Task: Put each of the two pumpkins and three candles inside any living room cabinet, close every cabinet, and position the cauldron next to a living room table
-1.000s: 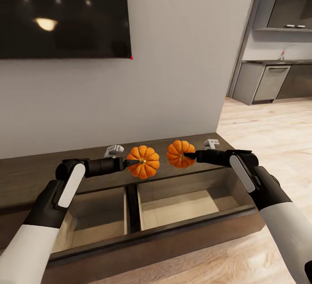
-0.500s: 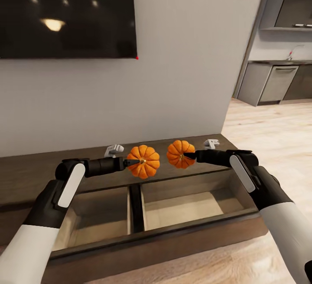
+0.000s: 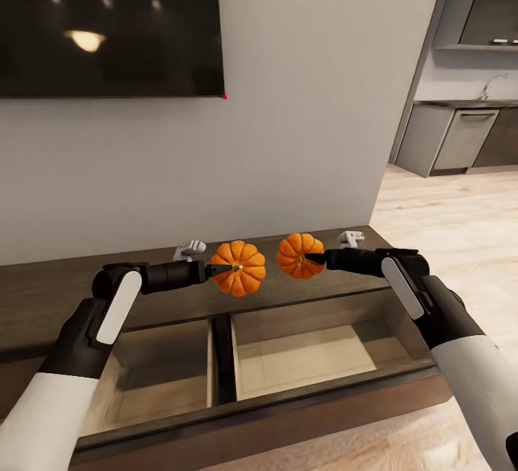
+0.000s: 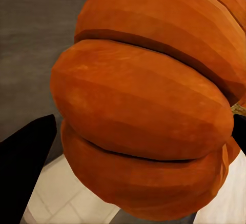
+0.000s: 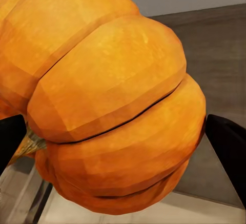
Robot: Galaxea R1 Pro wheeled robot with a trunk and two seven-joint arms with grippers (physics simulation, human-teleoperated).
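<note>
A home, in its living room: a large dark television hangs on a plain grey wall above a long low dark-wood cabinet with open pale-lined drawers. Light wood flooring runs toward a kitchen with grey cupboards, a counter and a tap.

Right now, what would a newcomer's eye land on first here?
Two bright orange pumpkins, one gripped in the left hand and one in the right hand, held side by side above the dark cabinet. Just below them two pale drawers stand open; a big black TV hangs above.
</note>
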